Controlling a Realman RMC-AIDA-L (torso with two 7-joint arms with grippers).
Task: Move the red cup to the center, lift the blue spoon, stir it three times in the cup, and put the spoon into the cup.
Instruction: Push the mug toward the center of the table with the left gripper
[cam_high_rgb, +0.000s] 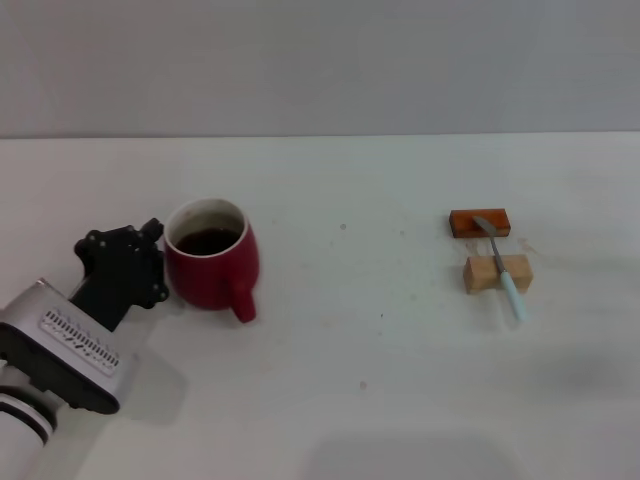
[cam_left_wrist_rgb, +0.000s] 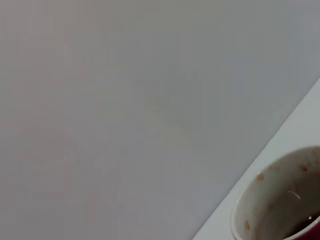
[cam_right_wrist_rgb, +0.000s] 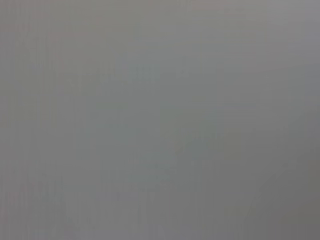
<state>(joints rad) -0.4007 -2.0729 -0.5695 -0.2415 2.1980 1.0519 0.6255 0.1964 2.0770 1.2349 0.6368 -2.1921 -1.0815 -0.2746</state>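
Red cup (cam_high_rgb: 209, 255) sits left on the surface (cam_high_rgb: 360, 340), left tool (cam_high_rgb: 150, 262) right beside it.
From the head view I see the cup upright, dark liquid inside, handle pointing toward the robot. Left tool is black, close against the cup's left wall; I cannot tell whether it touches the cup, but the tool is clenched. Left wrist view catches only the cup's rim and stained white inner wall (cam_left_wrist_rgb: 280, 200). Blue spoon (cam_high_rgb: 503, 267) lies well apart on the right, bridging two blocks: bowl end on the orange-brown block (cam_high_rgb: 479, 222), handle across the pale wooden block (cam_high_rgb: 496, 273), pale-blue end overhanging toward the robot. I see no right tool in any view; right wrist view is flat grey.
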